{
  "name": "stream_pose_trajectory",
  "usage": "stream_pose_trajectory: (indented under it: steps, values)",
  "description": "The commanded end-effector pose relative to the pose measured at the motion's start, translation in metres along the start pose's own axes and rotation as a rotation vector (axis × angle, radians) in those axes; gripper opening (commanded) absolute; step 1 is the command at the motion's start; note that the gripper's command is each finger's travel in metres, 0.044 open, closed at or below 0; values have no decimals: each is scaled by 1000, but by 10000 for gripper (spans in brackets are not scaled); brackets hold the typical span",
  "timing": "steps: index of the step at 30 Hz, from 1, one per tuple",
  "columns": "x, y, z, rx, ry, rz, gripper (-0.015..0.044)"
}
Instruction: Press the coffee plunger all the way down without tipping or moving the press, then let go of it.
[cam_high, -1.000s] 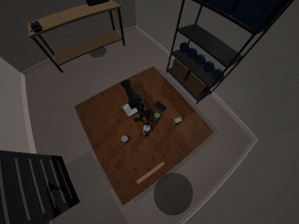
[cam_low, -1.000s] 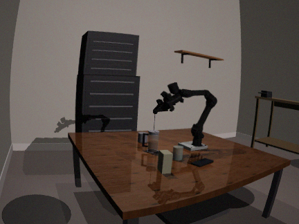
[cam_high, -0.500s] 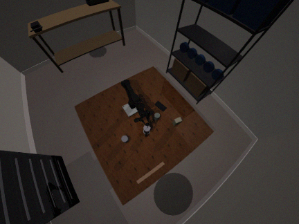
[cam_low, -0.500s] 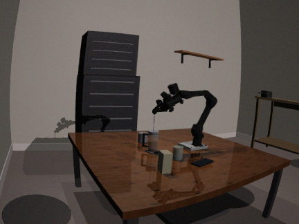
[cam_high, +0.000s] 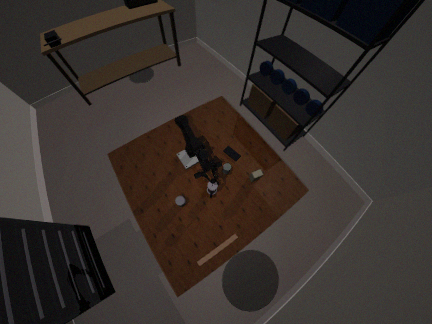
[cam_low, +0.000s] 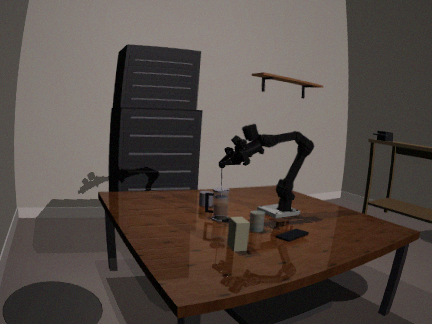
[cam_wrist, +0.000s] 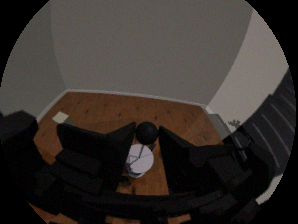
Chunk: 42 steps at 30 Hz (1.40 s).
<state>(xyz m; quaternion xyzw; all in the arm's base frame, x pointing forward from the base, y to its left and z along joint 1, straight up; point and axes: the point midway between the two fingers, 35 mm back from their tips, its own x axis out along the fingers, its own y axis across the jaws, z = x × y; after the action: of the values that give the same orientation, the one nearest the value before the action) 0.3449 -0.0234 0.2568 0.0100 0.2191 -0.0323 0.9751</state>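
We find the coffee press standing upright near the centre of the bench in the exterior view; its thin rod rises straight from the lid to the knob, which is still at full height. The gripper sits at the top of that rod, near the middle of the frame; its jaws are narrowed and clamped on the knob, which the wrist view shows as a dark ball between the two dark fingers, with the pale lid of the press directly below it.

We judge the grasp to be complete and the push not yet begun, since the rod shows its whole length above the glass; the descent, the full seating of the plunger and the release all remain.

Near the press stand a dark mug behind it, a grey cup to its right and a pale box toward the lower centre of the frame; a flat black slab lies further right; none touches the press, though the mug stands just beside it.

We judge that the push must run straight along the rod; any sideways load could shift or tip the glass.
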Motion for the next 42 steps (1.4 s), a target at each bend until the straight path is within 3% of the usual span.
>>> stream_pose_trajectory:
  steps: [1,42]
  values:
    - [11,0,-26,-3,61,1,121]
    - [48,0,-72,-3,60,1,121]
